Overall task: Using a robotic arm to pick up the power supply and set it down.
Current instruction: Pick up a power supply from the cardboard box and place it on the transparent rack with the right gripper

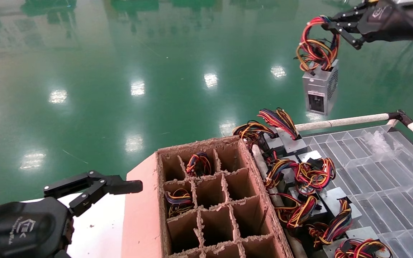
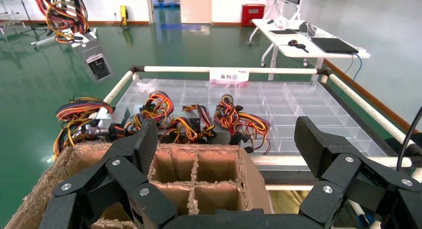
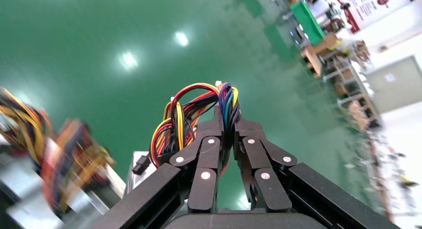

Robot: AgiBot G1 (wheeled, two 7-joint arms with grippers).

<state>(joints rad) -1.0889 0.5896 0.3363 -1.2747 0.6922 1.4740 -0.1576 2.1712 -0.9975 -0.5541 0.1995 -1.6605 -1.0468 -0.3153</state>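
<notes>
Now the right gripper (image 1: 330, 27) is at the upper right of the head view, high over the green floor (image 1: 120, 71). Its two black fingers (image 3: 211, 144) are clenched on the wires (image 1: 314, 46), a looped bundle of red, yellow, orange and black, and a few blue ones show in the wrist picture. The power supply (image 1: 320, 91) hangs under this bundle in the air, a little tilted, with its black-panelled end toward the camera. It touches nothing below; it is above the white rail (image 1: 342, 122) at the far edge of the clear tray (image 1: 389, 179), and a bit beyond it.

On the near left part of this tray many other supplies (image 1: 307, 186) lie close together, their coloured wires tangled over them. Just beside them, in the lower middle of the frame, stands the brown cardboard crate (image 1: 213, 200) with its grid of cells. Two cells toward its far end have wire bundles in them, the others look empty.

The left gripper (image 1: 91, 190) is in the lower left corner of the head view, near the crate, with its fingers spread apart and holding nothing. In its own wrist picture the crate is just under it.
</notes>
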